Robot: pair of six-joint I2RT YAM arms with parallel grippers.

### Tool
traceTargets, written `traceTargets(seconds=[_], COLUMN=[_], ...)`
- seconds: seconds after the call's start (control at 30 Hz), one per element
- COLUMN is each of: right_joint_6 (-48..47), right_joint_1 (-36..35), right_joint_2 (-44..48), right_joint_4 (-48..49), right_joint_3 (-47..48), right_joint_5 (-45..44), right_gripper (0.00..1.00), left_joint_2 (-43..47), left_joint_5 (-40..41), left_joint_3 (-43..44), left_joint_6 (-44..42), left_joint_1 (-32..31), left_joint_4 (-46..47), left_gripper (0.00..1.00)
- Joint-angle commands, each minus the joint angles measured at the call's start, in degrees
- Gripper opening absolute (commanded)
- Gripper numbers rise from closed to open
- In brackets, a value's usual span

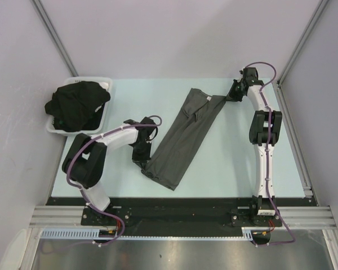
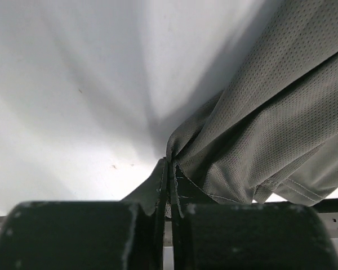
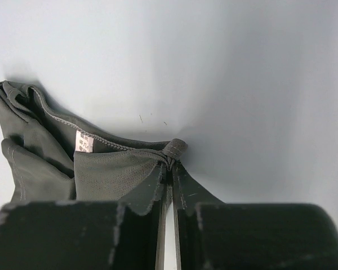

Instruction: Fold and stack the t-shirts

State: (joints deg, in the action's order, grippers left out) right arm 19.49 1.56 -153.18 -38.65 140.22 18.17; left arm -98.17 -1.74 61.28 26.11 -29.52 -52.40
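Top external view: the pale table (image 1: 231, 169) carries one garment laid out, the charcoal grey t-shirt (image 1: 183, 138). It is drawn into a long narrow band whose long axis runs on a diagonal, from near the middle of the near edge up toward the far right corner. At the far left corner sits the white tray (image 1: 104, 121), with the black t-shirts (image 1: 76, 104) heaped in it, well apart from the grey one.

Each arm has one end of the band. The left gripper (image 1: 142, 157) is at the near end, on the cloth's left side. The right gripper (image 1: 232, 93) is at the far end, close to the far edge.

The left wrist view shows the left gripper (image 2: 169, 169) clenched on a gathered fold, the mesh cloth rising away from the fingers up and to the right. The right wrist view shows the right gripper (image 3: 170, 166) pinched tight on a bunched hem, the rest of the shirt lying off to the left of the fingers, with a small white label (image 3: 83, 142) on the seam.

To my eye the fold turns on that diagonal. The cloth lies on the table between the two grips, so bringing one end over the other would halve it along its length.
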Motion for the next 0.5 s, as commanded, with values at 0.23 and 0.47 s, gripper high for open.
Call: traceTargets(seconds=[0.23, 0.47], right_joint_6=[-1.9, -3.2], right_joint_1=[2.0, 3.3], right_joint_2=[5.9, 14.1], right_joint_4=[-1.2, -2.5], right_joint_3=[-2.3, -7.5], right_joint_5=[0.5, 0.7], right_gripper=[0.21, 0.19], left_joint_2=[-4.9, -3.3], left_joint_5=[3.6, 4.4], left_joint_3=[8.6, 13.0], left_joint_6=[-1.4, -2.5], left_joint_1=[-0.5, -0.8], left_joint_4=[-2.1, -4.4], left_gripper=[0.44, 0.45])
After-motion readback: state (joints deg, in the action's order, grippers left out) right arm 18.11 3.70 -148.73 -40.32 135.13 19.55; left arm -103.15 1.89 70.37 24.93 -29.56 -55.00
